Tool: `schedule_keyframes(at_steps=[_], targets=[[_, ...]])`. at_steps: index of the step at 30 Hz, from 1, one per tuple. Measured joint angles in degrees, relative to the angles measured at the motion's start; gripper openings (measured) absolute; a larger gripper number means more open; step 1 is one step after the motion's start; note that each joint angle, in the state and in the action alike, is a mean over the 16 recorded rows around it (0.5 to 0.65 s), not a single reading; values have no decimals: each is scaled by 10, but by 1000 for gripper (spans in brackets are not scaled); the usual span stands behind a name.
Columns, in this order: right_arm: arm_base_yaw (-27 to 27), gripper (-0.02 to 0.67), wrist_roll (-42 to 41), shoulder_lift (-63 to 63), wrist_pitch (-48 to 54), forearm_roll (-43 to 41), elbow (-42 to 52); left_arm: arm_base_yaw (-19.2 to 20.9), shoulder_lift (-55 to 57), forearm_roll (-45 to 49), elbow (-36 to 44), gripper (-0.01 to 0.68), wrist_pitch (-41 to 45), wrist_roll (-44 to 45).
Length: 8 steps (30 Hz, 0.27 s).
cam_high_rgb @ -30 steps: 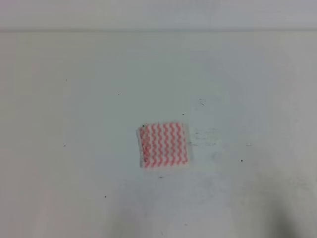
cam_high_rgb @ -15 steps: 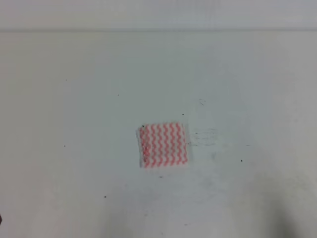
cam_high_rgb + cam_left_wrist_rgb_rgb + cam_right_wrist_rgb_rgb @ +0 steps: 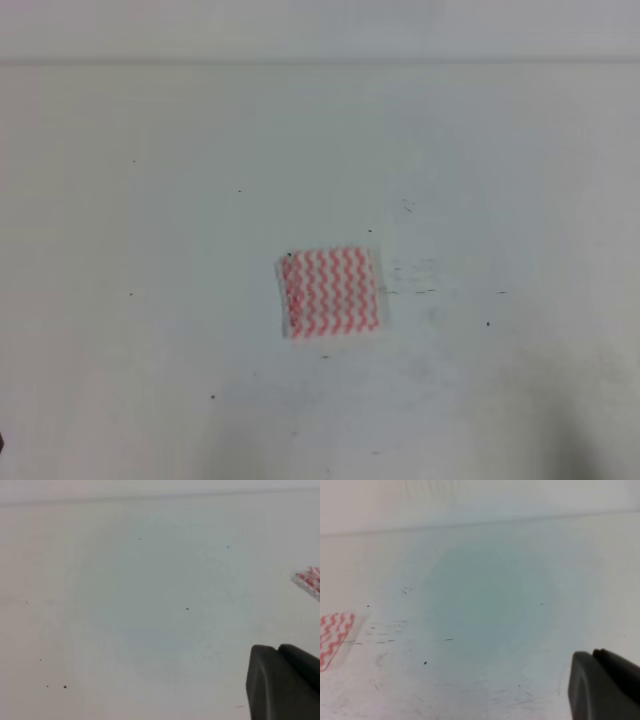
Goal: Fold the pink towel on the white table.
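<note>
Nearest the lens in the left wrist view, a dark slab of the left claw (image 3: 282, 682) sits in the bottom right corner. Only one black finger block shows, so whether that claw is wide or narrow, I cannot tell. Same story on the other side: the right claw (image 3: 605, 685) fills the bottom right corner of its own view as one dark block, and its spread cannot be told either. Neither claw touches anything.

Out beyond them lies one towel (image 3: 329, 291), flat on the bench (image 3: 150, 250), a little below and right of the middle of the high view. It looks like a small, near-square packet, pink-red and white wavy zigzag stripes running in vertical bands. Its left edge looks thicker and a shade deeper pink, with a pale white border along the left and bottom. The left wrist camera catches just a corner of it at the right edge of frame, well apart from the claw; the right wrist camera catches a striped corner at the left edge.

No writing or label can be read anywhere. The bench is plain white with scattered tiny dark specks and faint scuff marks (image 3: 415, 280) just right of the towel. At the far end, a soft line marks its back edge.
</note>
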Motion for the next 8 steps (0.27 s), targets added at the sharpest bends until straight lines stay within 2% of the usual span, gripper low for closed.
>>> schedule_keyframes(at_steps=[8], targets=[[0, -18, 0, 0, 0, 0, -1, 0, -2, 0, 2, -5, -2, 0]])
